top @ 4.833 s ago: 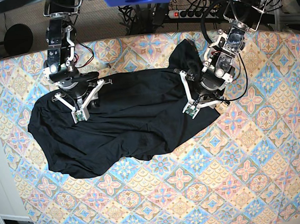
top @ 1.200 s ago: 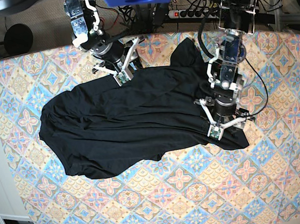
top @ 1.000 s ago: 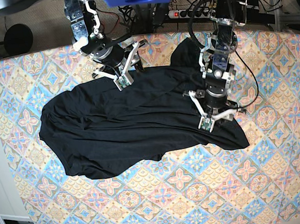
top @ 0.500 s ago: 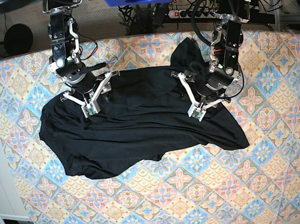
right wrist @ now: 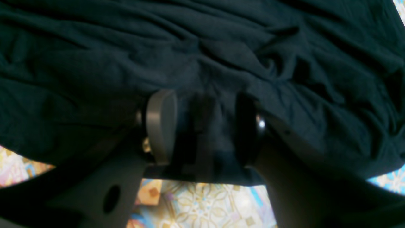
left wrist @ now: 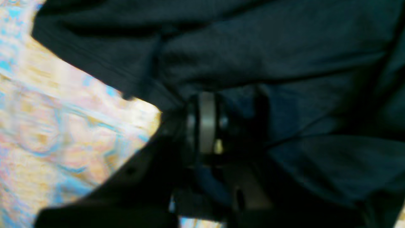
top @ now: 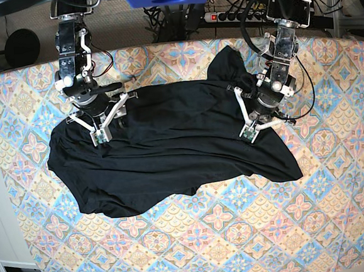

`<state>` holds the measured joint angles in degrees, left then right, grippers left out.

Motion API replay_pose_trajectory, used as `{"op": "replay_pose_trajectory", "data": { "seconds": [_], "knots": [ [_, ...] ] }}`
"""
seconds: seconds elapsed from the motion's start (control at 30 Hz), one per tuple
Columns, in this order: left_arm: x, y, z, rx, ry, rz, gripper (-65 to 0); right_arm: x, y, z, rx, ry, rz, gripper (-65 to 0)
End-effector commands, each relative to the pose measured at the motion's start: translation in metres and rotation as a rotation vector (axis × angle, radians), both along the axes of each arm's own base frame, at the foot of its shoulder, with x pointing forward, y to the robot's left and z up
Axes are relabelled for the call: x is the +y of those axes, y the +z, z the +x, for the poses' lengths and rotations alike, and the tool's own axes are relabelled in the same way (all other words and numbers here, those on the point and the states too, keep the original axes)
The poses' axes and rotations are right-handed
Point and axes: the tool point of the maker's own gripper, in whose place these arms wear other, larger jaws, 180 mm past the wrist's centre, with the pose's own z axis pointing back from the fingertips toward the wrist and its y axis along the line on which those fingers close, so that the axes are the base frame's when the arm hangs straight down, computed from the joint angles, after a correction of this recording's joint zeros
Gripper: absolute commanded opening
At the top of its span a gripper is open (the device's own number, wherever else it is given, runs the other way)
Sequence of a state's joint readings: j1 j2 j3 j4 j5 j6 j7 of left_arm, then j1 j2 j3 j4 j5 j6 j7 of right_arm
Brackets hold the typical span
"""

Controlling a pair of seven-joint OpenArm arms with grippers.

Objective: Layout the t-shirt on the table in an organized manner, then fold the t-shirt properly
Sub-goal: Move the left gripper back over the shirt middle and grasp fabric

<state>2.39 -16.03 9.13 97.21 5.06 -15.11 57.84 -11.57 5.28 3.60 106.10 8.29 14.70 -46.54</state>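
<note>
On the worktop [top: 252, 231]: patterned cloth of pink, blue and cream diamond tiles covers it; the t-shirt lies on the half nearer the arms' bases.
T-shirt [top: 170, 149]: black, plain, spread wide but rumpled, with long creases running across it. In the base view its widest bulge reaches toward the picture's left edge, a pointed flap stands up at its far edge near the right-hand arm, and another corner ends just past that arm on the near side.
Right end effector [top: 100, 133]: toward the left end of the t-shirt in the base view, pointing down onto the cloth near its far edge. Its wrist view shows the two fingers [right wrist: 159, 126] standing wide apart with black fabric bunched between and in front of them; whether the cloth is gripped cannot be told.
Left end effector [top: 250, 130]: toward the right end of the t-shirt in the base view, just below the raised flap, over the cloth. Its wrist view [left wrist: 208, 123] is blurred; the fingers are drawn together, pinching a fold of the t-shirt close to a hem edge, with bare worktop just beside it.
</note>
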Motion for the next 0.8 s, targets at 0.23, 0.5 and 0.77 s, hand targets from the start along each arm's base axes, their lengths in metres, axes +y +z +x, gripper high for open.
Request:
{"op": "replay_pose_trajectory", "data": {
  "seconds": [0.23, 0.5, 0.77],
  "knots": [
    [0.019, -0.047, -0.009, 0.062, 0.022, 0.004, -65.0, 0.0, 0.013, 0.009, -0.051, 0.002, 0.008, -36.1],
    [0.083, -0.036, -0.011, 0.063, 0.027, 0.138, -65.0, 0.0, 0.012, 0.008, -0.05, 0.002, 0.008, -36.1],
    [0.144, -0.024, 0.0, 0.01, 0.134, 0.181, -65.0, 0.0, 0.011, 0.007, -0.045, 0.002, 0.006, -36.1]
  ]
}}
